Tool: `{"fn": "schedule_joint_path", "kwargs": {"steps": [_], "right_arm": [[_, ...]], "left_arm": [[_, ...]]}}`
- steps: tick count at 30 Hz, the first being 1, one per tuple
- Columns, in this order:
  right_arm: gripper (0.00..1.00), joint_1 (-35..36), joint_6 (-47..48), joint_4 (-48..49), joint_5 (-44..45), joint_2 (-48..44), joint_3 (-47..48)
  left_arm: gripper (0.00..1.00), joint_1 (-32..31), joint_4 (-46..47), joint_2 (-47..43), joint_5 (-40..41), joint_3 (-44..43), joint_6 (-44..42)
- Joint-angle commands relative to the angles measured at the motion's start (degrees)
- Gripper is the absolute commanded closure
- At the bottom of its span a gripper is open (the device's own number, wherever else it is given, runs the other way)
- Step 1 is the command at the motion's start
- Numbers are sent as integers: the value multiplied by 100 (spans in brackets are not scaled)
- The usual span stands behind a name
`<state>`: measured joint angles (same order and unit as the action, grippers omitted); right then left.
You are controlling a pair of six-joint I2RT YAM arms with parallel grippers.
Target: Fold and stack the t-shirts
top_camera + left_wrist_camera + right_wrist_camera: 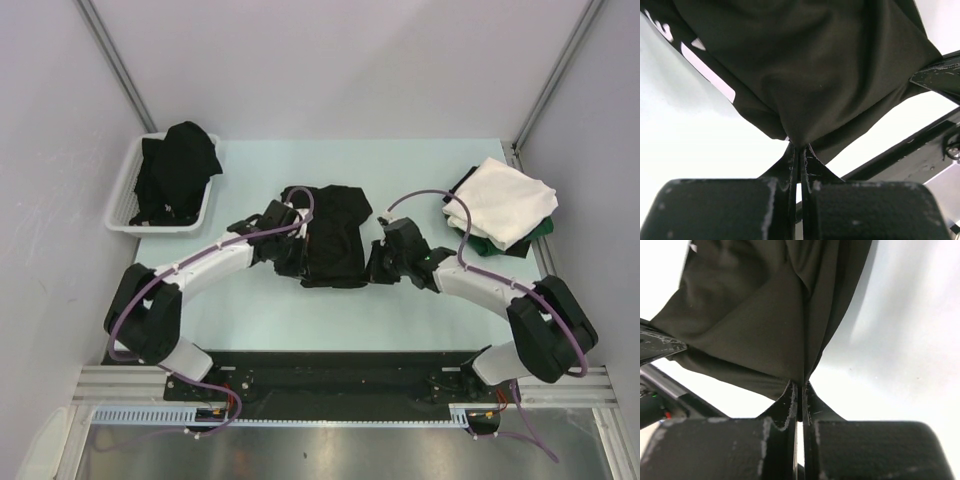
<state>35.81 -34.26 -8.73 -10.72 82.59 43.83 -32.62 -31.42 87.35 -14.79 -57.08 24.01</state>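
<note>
A black t-shirt (330, 235) lies partly folded at the table's centre, white block lettering (710, 75) showing on its left side. My left gripper (283, 232) is shut on its left edge, the cloth (805, 75) bunched at the fingertips (800, 146). My right gripper (381, 252) is shut on its right edge, the fabric (765, 325) drawn into a pinch between the fingertips (799, 385). A folded white t-shirt (505, 200) tops a stack at the right, with a dark green one (500, 243) beneath. More black t-shirts (178, 170) are heaped in the basket.
The white slotted basket (125, 195) stands at the back left of the pale table (260, 310). Grey walls close in on the left, back and right. The arms' bases and a black rail (330, 385) run along the near edge.
</note>
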Motion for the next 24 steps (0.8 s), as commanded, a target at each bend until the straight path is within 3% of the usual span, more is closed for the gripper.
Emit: {"fn": "schedule_joint_path", "kwargs": {"steps": [1,14,24], "right_arm": [[100,-311,227,-436,-105,-191,379],[100,-1128,763,-647,-615,1048,2541],[100,-1463,1387,-1595,-914,2981,5309]], "left_arm": [[100,1,-276,-219,248,-470,-10],[100,177,-707,370,951,-2033,-327],[100,704,-918,994,1197,-2843,-450]]}}
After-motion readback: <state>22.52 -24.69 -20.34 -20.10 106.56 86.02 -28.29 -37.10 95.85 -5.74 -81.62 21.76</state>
